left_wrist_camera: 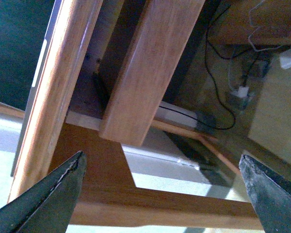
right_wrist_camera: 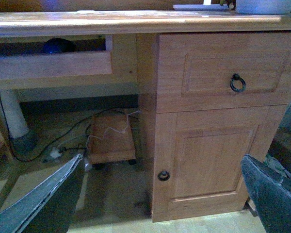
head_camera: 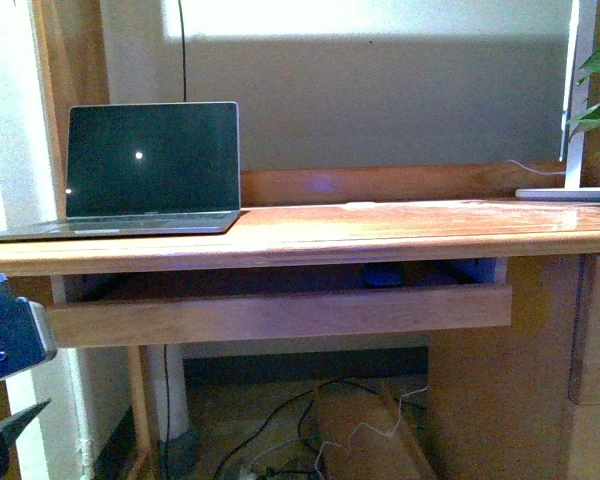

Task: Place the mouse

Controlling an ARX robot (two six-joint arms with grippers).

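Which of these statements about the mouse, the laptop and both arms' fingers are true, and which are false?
1. The mouse lies in the pull-out tray under the desktop. True.
2. The laptop is closed. False: its lid stands up, and the screen is dark.
3. The right fingers are holding the mouse. False: they are spread apart with nothing between them, and the mouse is in the tray, clear of them.
4. The left fingers are spread apart and hold nothing. True.
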